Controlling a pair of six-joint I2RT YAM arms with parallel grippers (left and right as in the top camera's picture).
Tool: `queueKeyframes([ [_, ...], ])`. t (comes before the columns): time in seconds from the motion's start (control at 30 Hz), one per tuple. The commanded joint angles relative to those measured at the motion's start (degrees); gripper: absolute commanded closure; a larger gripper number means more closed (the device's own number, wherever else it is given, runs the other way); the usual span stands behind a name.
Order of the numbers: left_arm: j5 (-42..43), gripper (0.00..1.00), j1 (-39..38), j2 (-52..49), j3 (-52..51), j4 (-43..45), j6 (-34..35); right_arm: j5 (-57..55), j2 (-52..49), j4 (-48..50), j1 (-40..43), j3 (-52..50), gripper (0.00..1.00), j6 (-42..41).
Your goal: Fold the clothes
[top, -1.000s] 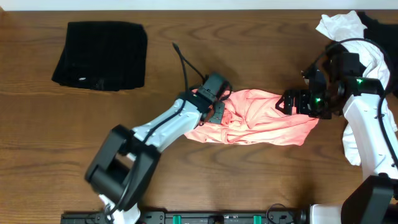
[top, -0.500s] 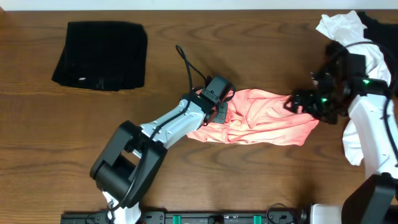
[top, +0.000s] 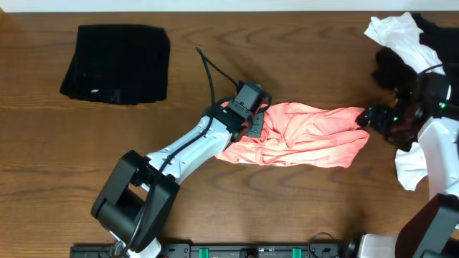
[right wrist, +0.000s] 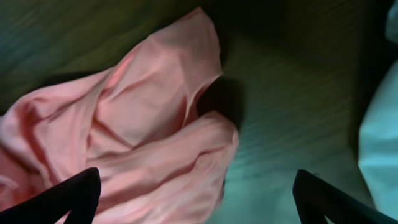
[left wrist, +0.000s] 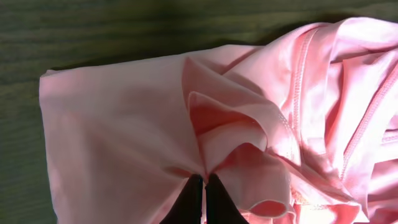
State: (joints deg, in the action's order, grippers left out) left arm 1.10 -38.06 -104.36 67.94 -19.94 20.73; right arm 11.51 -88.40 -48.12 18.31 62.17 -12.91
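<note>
A crumpled pink shirt (top: 305,136) lies on the wooden table at centre right. My left gripper (top: 252,123) is at its left end, shut on a fold of the pink cloth (left wrist: 211,143), with the fingertips (left wrist: 194,193) pressed together. My right gripper (top: 371,117) is at the shirt's right end, open and empty, just off the cloth; in the right wrist view its fingers (right wrist: 68,196) stand wide apart over the shirt's edge (right wrist: 161,124).
A folded black garment (top: 116,63) lies at the back left. A pile of white (top: 398,32) and dark clothes sits at the back right corner, next to my right arm. A white cloth (right wrist: 379,130) shows at the right edge of the right wrist view.
My right gripper has moved right, off the shirt's right end, and the cloth there still lies about where it was. My left gripper has stayed shut on the shirt.
</note>
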Motion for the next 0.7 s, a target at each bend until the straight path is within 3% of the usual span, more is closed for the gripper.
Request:
queueKeyframes([
  [0.0, -0.28, 0.94, -0.26, 0.42, 0.31, -0.09, -0.96, -0.79, -0.22, 3.67, 0.15, -3.89, 0.04, -0.81],
  [0.43, -0.28, 0.94, -0.26, 0.42, 0.31, -0.11, -0.98, 1.09, -2.05, 25.00, 0.02, -15.34, 0.13, -2.97],
  [0.67, -0.28, 0.93, -0.26, 0.66, 0.33, -0.55, -3.13, 6.21, -7.67, 27.89, -0.39, -15.61, 0.33, -2.95],
])
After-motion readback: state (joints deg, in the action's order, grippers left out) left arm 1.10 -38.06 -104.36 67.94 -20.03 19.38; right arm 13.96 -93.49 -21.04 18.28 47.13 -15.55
